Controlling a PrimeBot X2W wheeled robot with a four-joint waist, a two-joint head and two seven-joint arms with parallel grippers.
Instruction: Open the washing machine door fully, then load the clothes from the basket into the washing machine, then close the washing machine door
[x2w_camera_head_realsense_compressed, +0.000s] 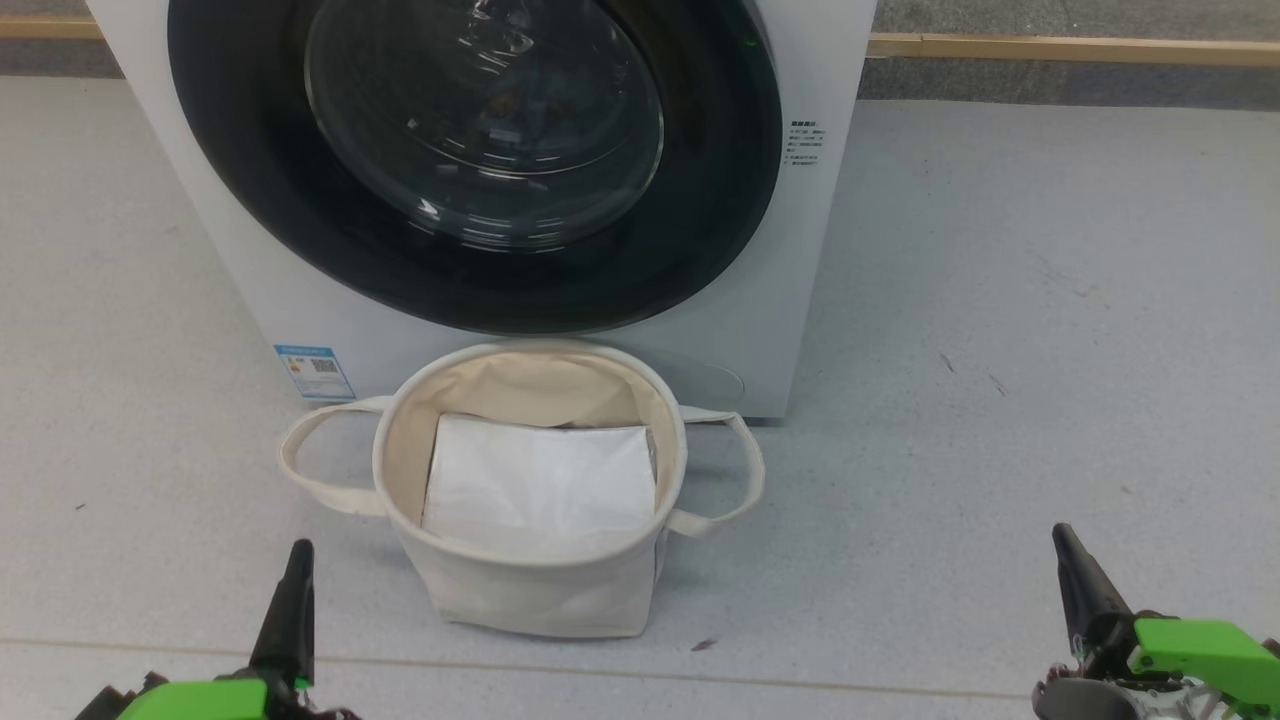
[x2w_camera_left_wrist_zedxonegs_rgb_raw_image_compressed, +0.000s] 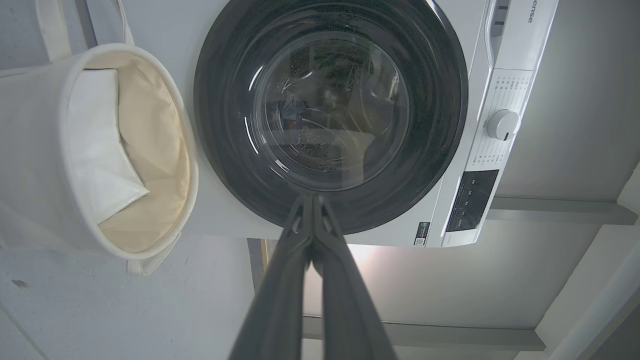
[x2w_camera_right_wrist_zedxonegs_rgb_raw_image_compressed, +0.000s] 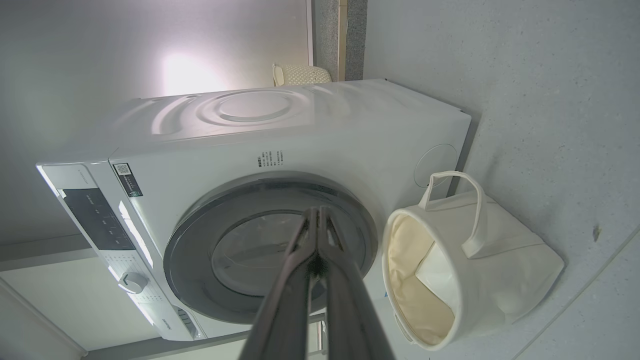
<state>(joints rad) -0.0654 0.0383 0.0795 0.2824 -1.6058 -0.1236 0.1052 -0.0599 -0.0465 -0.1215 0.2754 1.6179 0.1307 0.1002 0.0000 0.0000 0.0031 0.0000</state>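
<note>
The washing machine (x2w_camera_head_realsense_compressed: 800, 300) stands white and boxy on the floor. Its door (x2w_camera_head_realsense_compressed: 250, 200), a glossy black ring around a glass bowl, lies flush against the front. The cream basket (x2w_camera_head_realsense_compressed: 530, 590) sits upright just in front of it, holding a flat white sheet (x2w_camera_head_realsense_compressed: 540, 485). The clothes are hidden. My left gripper (x2w_camera_head_realsense_compressed: 298, 550) is shut and empty, low at the left, short of the basket. My right gripper (x2w_camera_head_realsense_compressed: 1062, 535) is shut and empty at the lower right. In the left wrist view the closed tips of my left gripper (x2w_camera_left_wrist_zedxonegs_rgb_raw_image_compressed: 311, 197) point at the door (x2w_camera_left_wrist_zedxonegs_rgb_raw_image_compressed: 225, 125).
Grey speckled floor (x2w_camera_head_realsense_compressed: 1050, 350) spreads wide to the right of the machine and around the basket. A wooden skirting strip (x2w_camera_head_realsense_compressed: 1080, 48) runs along the wall behind. The control panel with a white dial (x2w_camera_left_wrist_zedxonegs_rgb_raw_image_compressed: 502, 124) sits above the door.
</note>
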